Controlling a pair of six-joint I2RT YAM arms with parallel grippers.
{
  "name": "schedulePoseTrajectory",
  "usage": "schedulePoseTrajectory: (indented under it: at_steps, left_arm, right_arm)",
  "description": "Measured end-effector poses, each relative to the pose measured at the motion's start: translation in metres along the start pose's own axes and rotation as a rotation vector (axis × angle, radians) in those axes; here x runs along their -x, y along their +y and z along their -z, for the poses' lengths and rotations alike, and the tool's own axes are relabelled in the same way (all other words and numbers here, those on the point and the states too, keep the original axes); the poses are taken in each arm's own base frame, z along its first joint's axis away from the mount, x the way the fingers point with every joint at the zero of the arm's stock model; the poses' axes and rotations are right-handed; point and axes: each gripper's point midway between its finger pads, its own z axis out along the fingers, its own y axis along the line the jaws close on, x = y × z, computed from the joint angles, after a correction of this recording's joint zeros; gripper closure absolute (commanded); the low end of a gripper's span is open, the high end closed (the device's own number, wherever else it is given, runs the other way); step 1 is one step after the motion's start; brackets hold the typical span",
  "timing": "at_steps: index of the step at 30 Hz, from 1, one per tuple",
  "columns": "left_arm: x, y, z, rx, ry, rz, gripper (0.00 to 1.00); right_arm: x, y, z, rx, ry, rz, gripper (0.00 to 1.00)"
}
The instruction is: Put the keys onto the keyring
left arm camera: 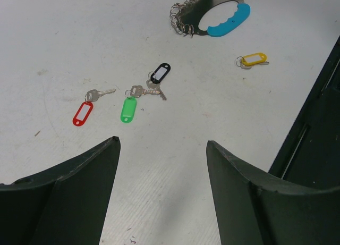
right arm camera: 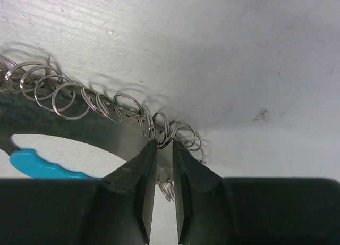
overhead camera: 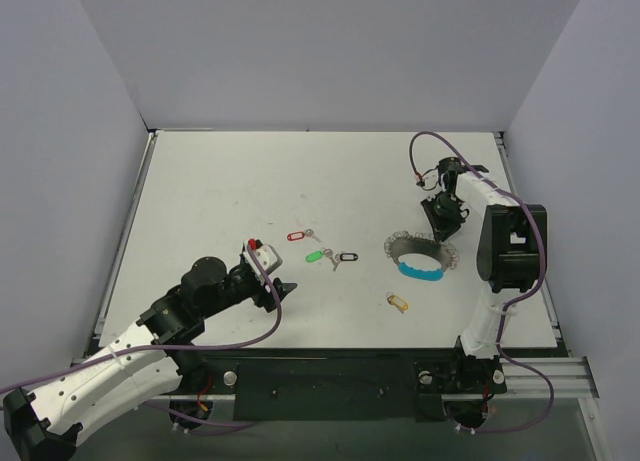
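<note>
Right claw (right arm camera: 163, 145) slightly open at one coil loop of keyring (right arm camera: 69, 99), right side of bench (overhead camera: 220, 181). Left claw (left arm camera: 162, 143) wide open, empty. Keys (left arm camera: 128, 108) loose mid-bench. Judgement: grip the loop and raise it slightly for threading.

I see a white counter (overhead camera: 230, 181), boxed in by plain pale grey walls (overhead camera: 330, 51) on the left, far and right sides. Its surface carries faint scuffs (left arm camera: 42, 72) and a small dark speck (right arm camera: 261, 115). Along the near edge runs a black plate (overhead camera: 330, 386), with an aluminium rail (overhead camera: 560, 373) at near right.
</note>
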Motion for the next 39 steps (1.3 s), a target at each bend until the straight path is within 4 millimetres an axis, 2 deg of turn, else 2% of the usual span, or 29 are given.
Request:
schedulePoseTrajectory:
  at_steps: [7, 12, 25, 39]
  left_arm:
    - [0.0000, 0.0008, 0.0001, 0.001, 0.000, 0.001, 0.24]
    - [0.0000, 0.0005, 0.0001, -0.001, 0.000, 0.002, 0.24]
    - [-0.0007, -0.0008, -0.0003, -0.010, 0.003, 0.003, 0.24]
    - [-0.0013, -0.0002, -0.0007, -0.010, 0.005, 0.004, 0.24]
  right_arm:
    - [-0.0013, -0.0034, -0.0001, 0.005, -0.002, -0.014, 0.82]
    - [-0.0010, -0.0021, -0.0002, 0.016, -0.005, -0.019, 0.75]
    - [-0.0031, -0.0069, -0.0003, 0.060, -0.021, -0.087, 0.77]
    - [-0.0007, -0.0013, 0.0002, 0.126, -0.045, -0.144, 0.78]
